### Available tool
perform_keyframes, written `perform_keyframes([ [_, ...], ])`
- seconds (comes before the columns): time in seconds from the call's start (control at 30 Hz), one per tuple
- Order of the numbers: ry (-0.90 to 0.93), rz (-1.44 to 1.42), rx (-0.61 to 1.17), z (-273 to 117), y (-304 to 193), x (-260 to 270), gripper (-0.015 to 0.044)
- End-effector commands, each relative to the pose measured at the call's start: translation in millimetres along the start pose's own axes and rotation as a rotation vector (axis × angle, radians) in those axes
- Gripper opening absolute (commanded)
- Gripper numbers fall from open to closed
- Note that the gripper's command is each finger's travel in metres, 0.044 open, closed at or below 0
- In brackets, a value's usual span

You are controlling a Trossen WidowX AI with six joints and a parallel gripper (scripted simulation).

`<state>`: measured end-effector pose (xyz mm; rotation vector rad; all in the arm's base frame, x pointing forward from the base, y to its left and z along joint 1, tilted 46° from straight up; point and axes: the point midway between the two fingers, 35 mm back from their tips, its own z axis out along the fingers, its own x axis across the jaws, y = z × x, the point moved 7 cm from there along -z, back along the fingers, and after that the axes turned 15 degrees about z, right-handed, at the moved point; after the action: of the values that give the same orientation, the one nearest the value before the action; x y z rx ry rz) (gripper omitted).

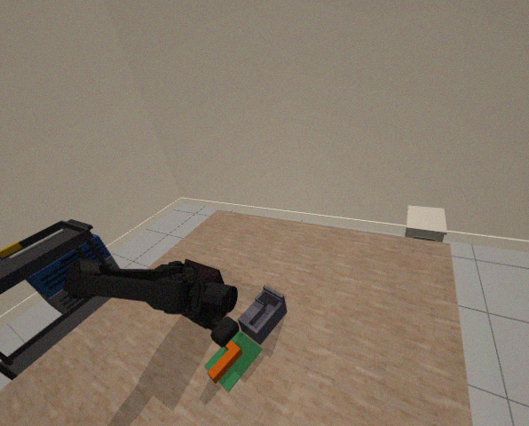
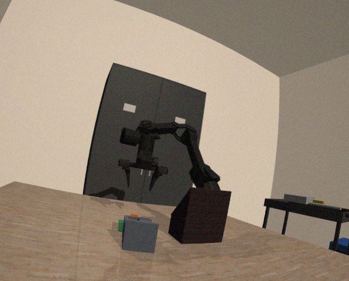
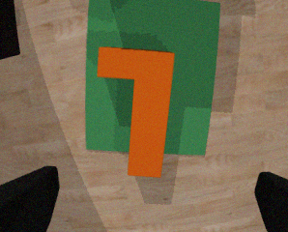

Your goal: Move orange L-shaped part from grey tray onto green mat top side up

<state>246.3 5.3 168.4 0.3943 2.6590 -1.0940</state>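
The orange L-shaped part [image 1: 225,363] [image 2: 134,215] [image 3: 146,116] lies flat on the green mat [image 1: 251,349] [image 2: 120,225] [image 3: 197,63], a broad face up. Its L-shaped end is over the mat, and the tip of its straight end sticks out a little past the mat's edge. The grey tray [image 1: 273,323] [image 2: 140,236] stands beside the mat, its pocket empty. My gripper [image 2: 139,188] [image 3: 161,184] is wide open and empty, pointing down well above the part, with a finger to either side of the part's straight end in the wrist view. The arm hides the fingers in the top view.
The dark red-brown block [image 2: 198,216] stands at the arm's base, beside the tray. A black cart [image 1: 30,261] [image 2: 311,206] is off the table's side. A dark cabinet [image 2: 150,99] stands behind the arm.
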Motion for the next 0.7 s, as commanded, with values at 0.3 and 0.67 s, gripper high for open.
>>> perform_keyframes([
  [0.3, -0.003, 0.002, 0.0, -5.5, -1.1, 0.1, 0.04],
  [0.67, -0.003, 0.002, 0.0, -5.5, -1.1, 0.1, 0.04],
])
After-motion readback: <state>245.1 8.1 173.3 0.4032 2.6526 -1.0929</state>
